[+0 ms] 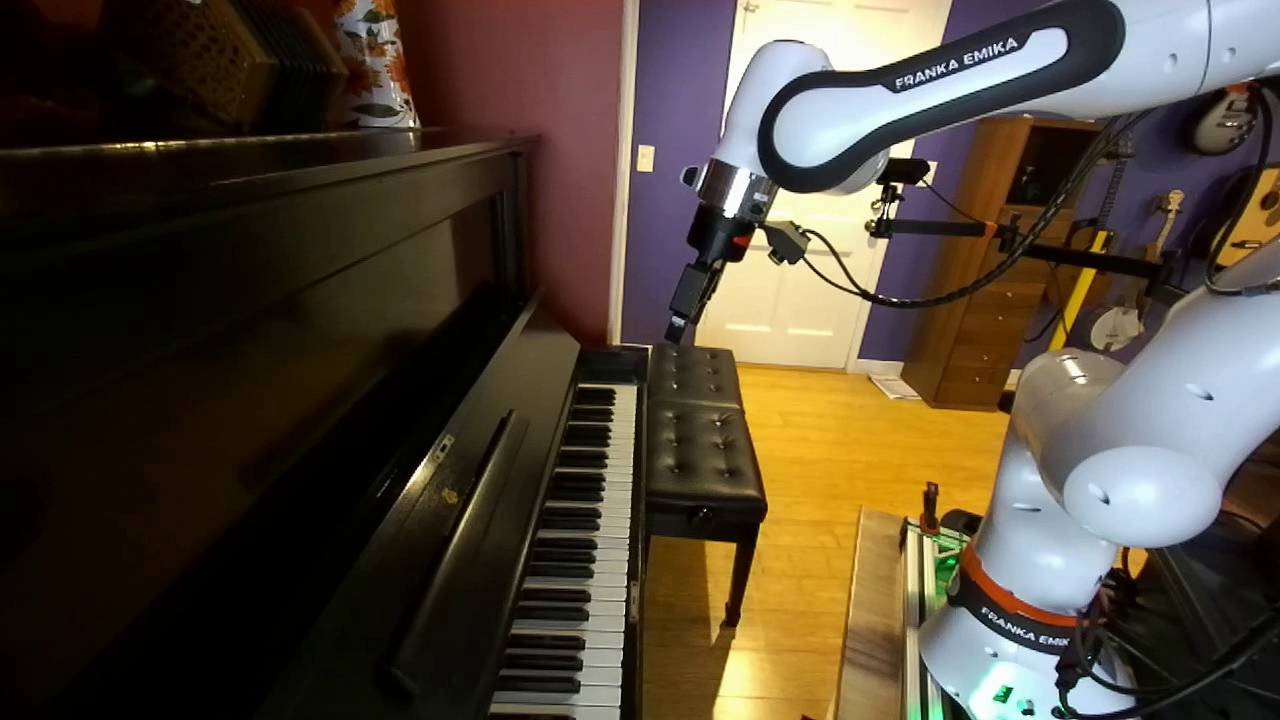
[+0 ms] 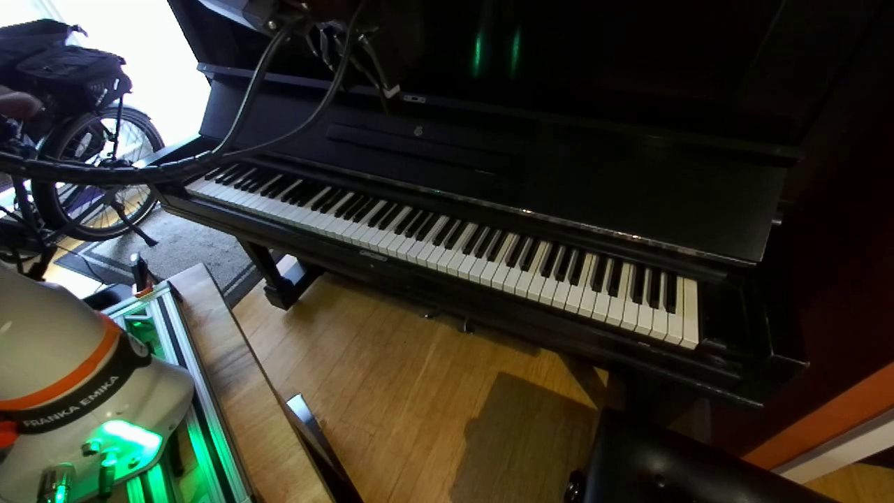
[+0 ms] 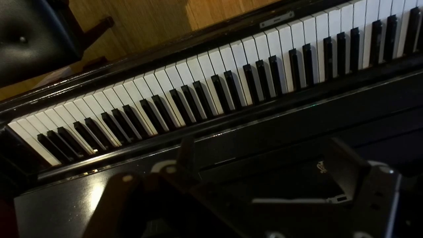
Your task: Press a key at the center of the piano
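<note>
Piano point(image 2: 503, 175), dark, beside red wall point(image 1: 520, 70); black bench point(image 1: 700, 455) on wooden floor point(image 1: 820, 450); gripper point(image 3: 264, 157) spread wide.

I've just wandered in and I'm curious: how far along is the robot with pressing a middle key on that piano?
Done so far: the piano has its keys uncovered, and the arm reaches out toward it. In hand, seemingly, is the approach: the gripper hangs open, clear of the keys. Left, given that gap: probably lining up with the middle keys, coming down and pressing one.
</note>
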Robot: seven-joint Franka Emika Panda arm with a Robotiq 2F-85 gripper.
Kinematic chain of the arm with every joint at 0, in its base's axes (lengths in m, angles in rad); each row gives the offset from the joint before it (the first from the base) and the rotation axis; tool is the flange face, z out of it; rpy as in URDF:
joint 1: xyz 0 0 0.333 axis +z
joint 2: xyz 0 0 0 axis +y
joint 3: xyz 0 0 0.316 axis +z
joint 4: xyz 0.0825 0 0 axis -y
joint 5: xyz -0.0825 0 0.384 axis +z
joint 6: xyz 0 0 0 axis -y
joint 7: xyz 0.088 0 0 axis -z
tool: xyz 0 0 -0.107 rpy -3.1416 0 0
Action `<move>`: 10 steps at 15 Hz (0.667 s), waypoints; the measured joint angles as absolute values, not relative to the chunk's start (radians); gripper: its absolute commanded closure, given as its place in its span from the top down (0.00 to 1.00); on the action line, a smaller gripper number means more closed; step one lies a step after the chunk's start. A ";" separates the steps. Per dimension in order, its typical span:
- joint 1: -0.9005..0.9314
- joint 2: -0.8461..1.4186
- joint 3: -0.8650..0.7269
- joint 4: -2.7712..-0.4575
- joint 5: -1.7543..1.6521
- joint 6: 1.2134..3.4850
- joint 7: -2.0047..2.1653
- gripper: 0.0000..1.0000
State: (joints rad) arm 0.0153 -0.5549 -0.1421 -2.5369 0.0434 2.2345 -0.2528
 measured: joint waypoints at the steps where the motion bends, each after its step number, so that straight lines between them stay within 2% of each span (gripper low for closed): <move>1: 0.017 -0.549 -0.138 -2.537 0.043 2.235 -0.261 1.00; 10: 0.097 -0.364 -0.013 -2.545 0.044 2.256 -0.245 1.00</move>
State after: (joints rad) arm 0.0965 -0.3644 -0.0134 -2.5447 0.0441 2.2560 -0.2453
